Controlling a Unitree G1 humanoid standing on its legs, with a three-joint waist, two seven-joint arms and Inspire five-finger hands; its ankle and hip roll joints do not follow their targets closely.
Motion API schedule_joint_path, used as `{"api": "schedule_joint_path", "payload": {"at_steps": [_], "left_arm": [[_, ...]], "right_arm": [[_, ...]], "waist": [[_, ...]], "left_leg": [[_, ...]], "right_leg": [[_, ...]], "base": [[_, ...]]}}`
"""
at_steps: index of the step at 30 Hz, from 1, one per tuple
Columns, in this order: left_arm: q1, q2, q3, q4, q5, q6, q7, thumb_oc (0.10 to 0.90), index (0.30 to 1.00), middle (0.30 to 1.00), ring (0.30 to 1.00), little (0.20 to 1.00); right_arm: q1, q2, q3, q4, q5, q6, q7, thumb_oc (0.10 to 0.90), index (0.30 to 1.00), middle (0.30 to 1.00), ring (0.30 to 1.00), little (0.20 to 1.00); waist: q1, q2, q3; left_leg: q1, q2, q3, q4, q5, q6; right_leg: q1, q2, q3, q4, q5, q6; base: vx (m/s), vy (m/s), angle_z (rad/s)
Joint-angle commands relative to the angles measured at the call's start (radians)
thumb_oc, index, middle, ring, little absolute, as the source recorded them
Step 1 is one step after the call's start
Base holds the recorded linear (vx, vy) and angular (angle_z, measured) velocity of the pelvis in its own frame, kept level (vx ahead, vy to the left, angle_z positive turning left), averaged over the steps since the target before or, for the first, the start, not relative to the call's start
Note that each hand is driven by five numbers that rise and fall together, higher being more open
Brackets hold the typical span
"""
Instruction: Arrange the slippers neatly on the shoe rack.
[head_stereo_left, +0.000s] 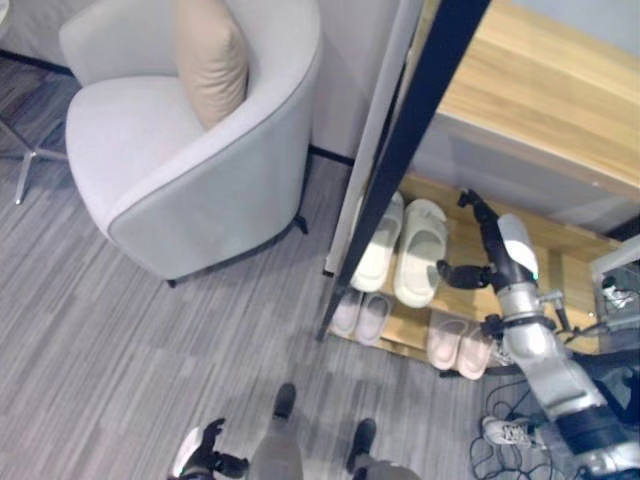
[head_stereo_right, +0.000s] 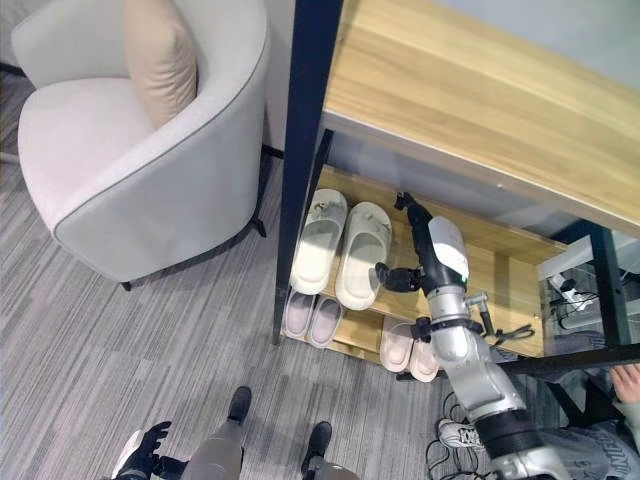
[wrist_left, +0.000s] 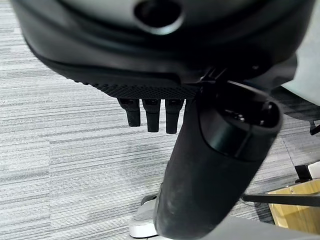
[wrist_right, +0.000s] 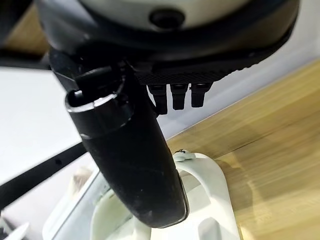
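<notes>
- My right hand (head_stereo_right: 425, 262) is reaching over the wooden shoe rack (head_stereo_right: 505, 265) at centre right of the frame, hovering just beside the cream slippers (head_stereo_right: 340, 246).
- In the right wrist view my fingers (wrist_right: 173, 96) are sticking out straight with the thumb spread apart, holding nothing; one cream slipper is lying just below the thumb on the wood.
- The cream slippers are lying side by side on the rack's middle shelf, toes pointing toward the back, touching or nearly touching each other.
- A pale lilac pair (head_stereo_right: 309, 317) is sitting on the lower shelf under them, and a pink pair (head_stereo_right: 411, 351) is sitting further right, close to my forearm.
- My left hand (head_stereo_left: 205, 450) is hanging low at the bottom left of the frame over the grey carpet floor (head_stereo_left: 120, 340); fingers relaxed, empty.
- A grey armchair (head_stereo_left: 180, 150) with a beige cushion (head_stereo_left: 210, 60) is standing at upper left, close beside the rack.
</notes>
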Motion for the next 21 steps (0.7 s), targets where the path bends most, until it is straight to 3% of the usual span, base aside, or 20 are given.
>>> {"api": "schedule_joint_path", "payload": {"at_steps": [1,9,21], "left_arm": [[0.008,-0.034,-0.010,0.097,0.024,0.002,0.002,0.800,0.900,0.900,0.900,0.900],[0.032,-0.071,0.007,0.114,0.033,-0.002,-0.018,0.800,0.900,0.900,0.900,0.900],[0.051,-0.098,-0.014,0.104,0.049,-0.017,-0.043,0.800,0.900,0.900,0.900,0.900]], "right_arm": [[0.010,-0.011,-0.149,-0.130,0.067,-0.121,-0.066,0.800,0.900,0.900,0.900,0.900],[0.178,0.038,-0.209,-0.193,0.124,-0.154,-0.003,0.800,0.900,0.900,0.900,0.900],[0.257,0.028,-0.225,-0.172,0.092,-0.141,0.020,0.800,0.900,0.900,0.900,0.900]], "waist": [[-0.017,0.046,-0.120],[-0.051,0.072,-0.169],[-0.086,0.099,-0.189]], "left_leg": [[0.095,0.011,-0.045,-0.001,-0.172,0.031],[0.132,0.010,-0.027,-0.005,-0.176,0.030],[0.160,0.014,-0.009,-0.005,-0.184,0.029]], "right_leg": [[0.036,-0.021,0.001,0.035,-0.095,0.062],[0.055,-0.019,0.009,0.044,-0.105,0.059],[0.060,-0.012,0.037,0.042,-0.110,0.051]], "base": [[0.02,0.032,0.00],[0.00,0.016,-0.04],[-0.01,-0.010,-0.12]]}}
